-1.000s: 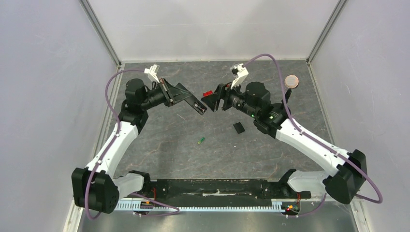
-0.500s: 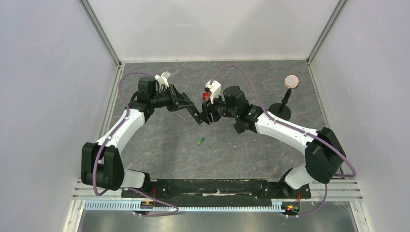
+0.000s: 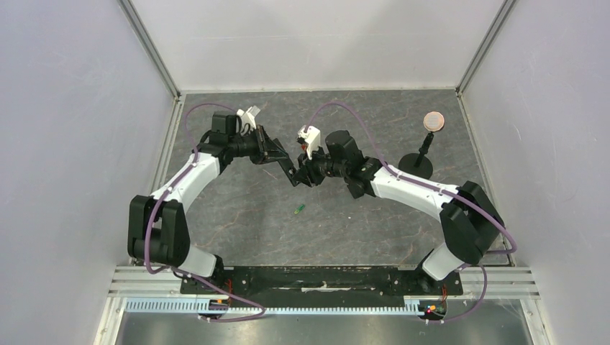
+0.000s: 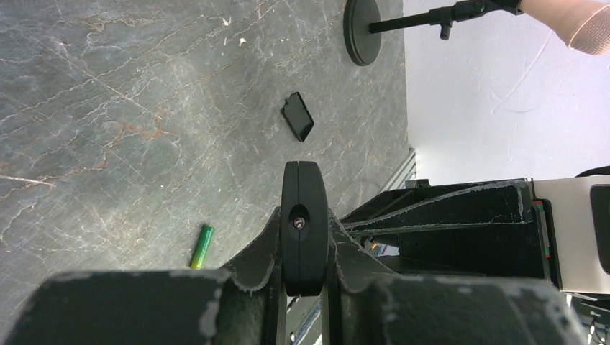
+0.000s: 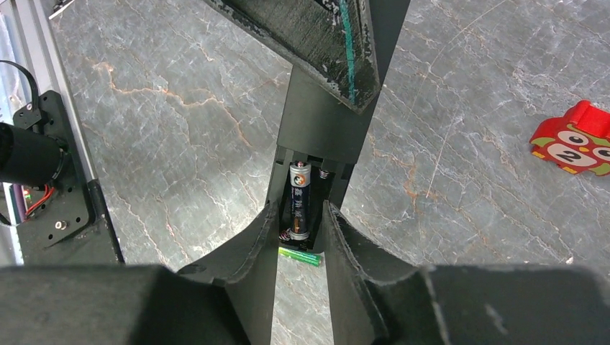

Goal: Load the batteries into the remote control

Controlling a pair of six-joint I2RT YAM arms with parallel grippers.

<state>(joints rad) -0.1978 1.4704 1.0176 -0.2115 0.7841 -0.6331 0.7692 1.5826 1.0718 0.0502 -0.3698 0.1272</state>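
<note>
My left gripper [image 3: 277,152] is shut on the black remote control [image 3: 288,167] and holds it tilted above the table; the left wrist view shows it end-on [image 4: 303,223] between the fingers. In the right wrist view its open battery bay holds the dark battery [image 5: 300,201] with a pale end. My right gripper [image 3: 306,175] meets the remote's free end. Its fingers [image 5: 259,237] stand slightly apart over the bay and grip nothing. The green battery [image 3: 298,209] lies on the table below, also seen in the left wrist view [image 4: 202,246] and the right wrist view [image 5: 300,256].
A small black cover piece [image 4: 297,116] lies on the table right of centre. A black round-based stand [image 3: 419,164] with a tan disc [image 3: 434,120] stands at the back right. A red owl-shaped toy block lies behind the grippers. Grey walls close in three sides.
My right gripper has swung left and down to the remote's free end. My left arm has come down and tilted the remote toward it. The green battery has not moved.
</note>
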